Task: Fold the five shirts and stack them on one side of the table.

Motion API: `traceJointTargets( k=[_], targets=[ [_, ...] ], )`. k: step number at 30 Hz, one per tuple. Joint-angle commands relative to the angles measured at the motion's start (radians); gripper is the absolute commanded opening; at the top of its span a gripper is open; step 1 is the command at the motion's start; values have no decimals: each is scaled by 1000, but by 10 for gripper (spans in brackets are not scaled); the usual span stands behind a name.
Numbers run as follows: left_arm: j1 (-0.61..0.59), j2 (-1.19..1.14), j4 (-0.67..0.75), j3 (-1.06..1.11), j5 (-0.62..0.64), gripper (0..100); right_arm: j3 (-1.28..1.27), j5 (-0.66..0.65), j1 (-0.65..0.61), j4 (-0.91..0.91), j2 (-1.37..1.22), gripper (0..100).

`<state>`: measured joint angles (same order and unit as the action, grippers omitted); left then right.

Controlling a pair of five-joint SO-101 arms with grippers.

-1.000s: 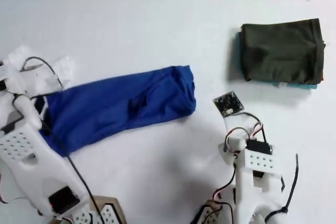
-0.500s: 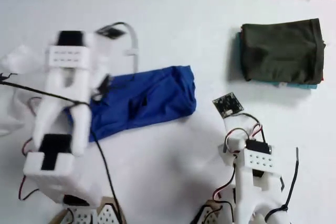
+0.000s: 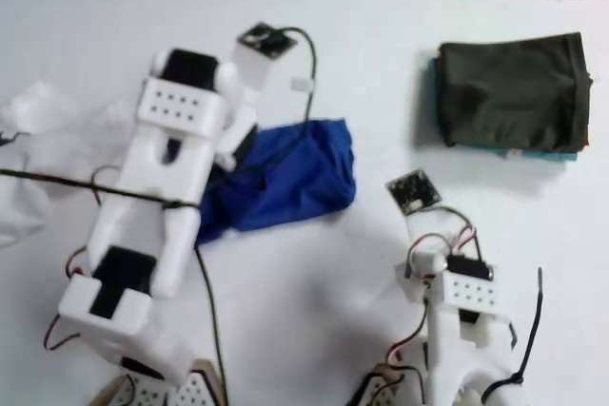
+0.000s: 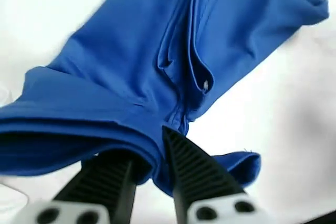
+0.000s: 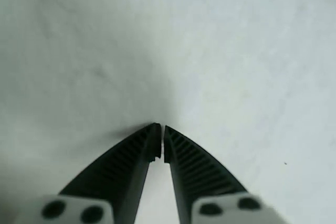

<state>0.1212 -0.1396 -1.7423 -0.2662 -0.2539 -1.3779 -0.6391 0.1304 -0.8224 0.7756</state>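
blue shirt [image 3: 290, 173] sits bunched in the middle of the desk [image 3: 381, 35], a fold pinched tight in the left tool [image 4: 153, 153]. the left arm [image 3: 157, 197] covers its left end. a dark green folded shirt [image 3: 509, 90] lies on a teal one [image 3: 547, 154], well apart at far right. the right tool [image 5: 161, 132] is closed on nothing over bare desk.

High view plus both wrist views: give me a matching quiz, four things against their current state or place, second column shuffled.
Things
1. blue shirt
2. dark green shirt
3. left gripper
4. right gripper

States
A. fingers shut on nothing, over bare table
B. folded, lying on top of a teal shirt
C. half folded, bunched mid-table
D. fingers clamped on a fold of blue cloth

Pairs: 1-C, 2-B, 3-D, 4-A
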Motion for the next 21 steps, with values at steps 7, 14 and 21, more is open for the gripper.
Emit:
traceJointTargets(
  k=[7,14,21],
  targets=[
    [-233,57,-25,-1,-78,24,272,226,-387,-50,-16,19],
    [-267,57,-31,-1,-78,24,611,371,-656,-56,-331,20],
    [-282,57,-31,-1,-72,24,911,477,-734,-101,-702,20]
  ],
)
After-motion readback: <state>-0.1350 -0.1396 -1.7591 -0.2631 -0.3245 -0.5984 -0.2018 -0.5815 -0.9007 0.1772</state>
